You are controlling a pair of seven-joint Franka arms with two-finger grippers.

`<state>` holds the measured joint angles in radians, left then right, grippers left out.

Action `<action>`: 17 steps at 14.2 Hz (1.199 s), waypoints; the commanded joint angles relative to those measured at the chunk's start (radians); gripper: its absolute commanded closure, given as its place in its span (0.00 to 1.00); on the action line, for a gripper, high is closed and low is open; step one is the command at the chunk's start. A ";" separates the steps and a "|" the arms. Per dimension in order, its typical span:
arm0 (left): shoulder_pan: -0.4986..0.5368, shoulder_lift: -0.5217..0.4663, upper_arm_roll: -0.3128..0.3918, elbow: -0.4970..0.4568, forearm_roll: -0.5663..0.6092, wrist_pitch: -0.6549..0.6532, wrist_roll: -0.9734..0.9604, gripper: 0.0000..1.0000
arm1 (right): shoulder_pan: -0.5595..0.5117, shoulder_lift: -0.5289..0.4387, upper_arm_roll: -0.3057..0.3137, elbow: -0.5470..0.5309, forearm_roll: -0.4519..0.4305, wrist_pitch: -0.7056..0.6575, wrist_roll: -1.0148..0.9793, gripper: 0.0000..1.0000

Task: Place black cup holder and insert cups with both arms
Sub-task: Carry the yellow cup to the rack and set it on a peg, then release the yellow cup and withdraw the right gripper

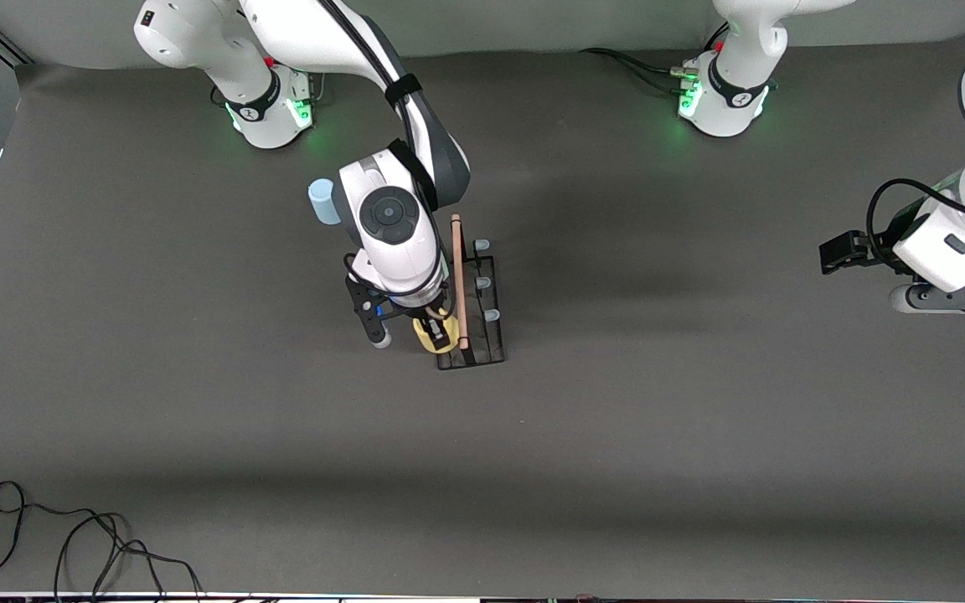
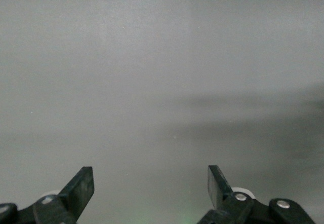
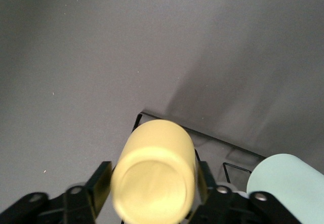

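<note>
Your right hand releases the yellow cup at the black cup holder, centre frame; misaligned, it could topple the holder; the left hand waits open.

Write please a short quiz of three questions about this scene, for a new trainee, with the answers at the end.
1. True or false: the right gripper is opening around the yellow cup over the black cup holder.
2. Which cup stands on the table beside the right arm, farther from the front camera than the holder? A) yellow B) light blue C) pale green
3. Fill in: the left gripper waits toward the left arm's end of the table with its fingers ____.

Key
1. True; a pale green cup also shows beside it in the right wrist view.
2. B, the light blue cup.
3. Open; it holds nothing.
</note>
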<state>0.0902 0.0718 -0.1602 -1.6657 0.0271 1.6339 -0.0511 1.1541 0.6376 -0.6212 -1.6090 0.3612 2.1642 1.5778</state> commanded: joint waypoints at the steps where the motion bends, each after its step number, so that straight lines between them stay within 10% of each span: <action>1: 0.003 -0.007 -0.002 0.001 0.011 -0.005 0.014 0.00 | 0.012 -0.018 -0.015 0.018 0.013 -0.003 0.002 0.00; 8: 0.003 -0.009 -0.002 0.001 0.011 -0.005 0.014 0.00 | 0.001 -0.226 -0.063 0.192 -0.077 -0.418 -0.085 0.00; 17: 0.003 -0.009 -0.002 0.001 0.011 -0.005 0.014 0.00 | -0.109 -0.518 -0.013 0.127 -0.320 -0.596 -0.549 0.00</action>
<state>0.0902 0.0718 -0.1602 -1.6656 0.0271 1.6339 -0.0511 1.1205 0.2060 -0.6829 -1.4296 0.0905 1.5849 1.1571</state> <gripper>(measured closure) 0.000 0.000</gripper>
